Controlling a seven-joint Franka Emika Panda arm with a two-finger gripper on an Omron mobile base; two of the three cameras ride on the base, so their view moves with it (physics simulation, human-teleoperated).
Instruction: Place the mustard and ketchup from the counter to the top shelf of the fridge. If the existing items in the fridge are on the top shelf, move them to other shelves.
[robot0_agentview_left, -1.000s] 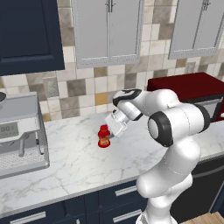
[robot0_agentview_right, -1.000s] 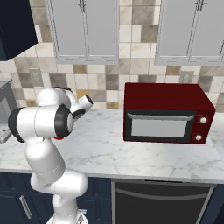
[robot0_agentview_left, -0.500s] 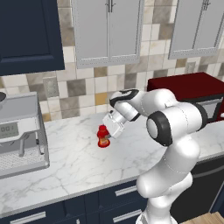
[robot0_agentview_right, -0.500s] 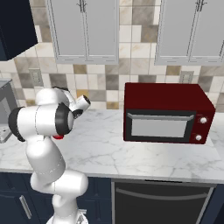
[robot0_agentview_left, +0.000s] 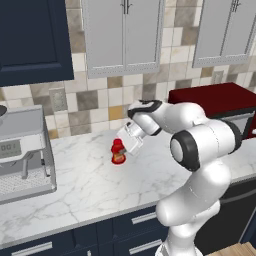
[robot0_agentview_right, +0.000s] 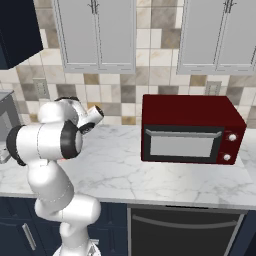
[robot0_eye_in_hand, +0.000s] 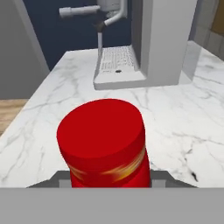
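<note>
The white arm bends forward and to its left, wrist angled downward. Its gripper (robot0_agentview_left: 123, 151) sits low, jaws partly closed.

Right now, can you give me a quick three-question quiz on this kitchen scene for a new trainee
1. True or false: the ketchup stands upright on the counter.
2. Which appliance sits on the counter at the far side of the ketchup, as the hand view shows it? A) red microwave B) grey coffee machine C) toaster
3. Fill in: in the left base view, the gripper is at the ketchup's ______ side.

Key
1. False.
2. B, the grey coffee machine; the red microwave stands on the arm's other side.
3. Right.
</note>
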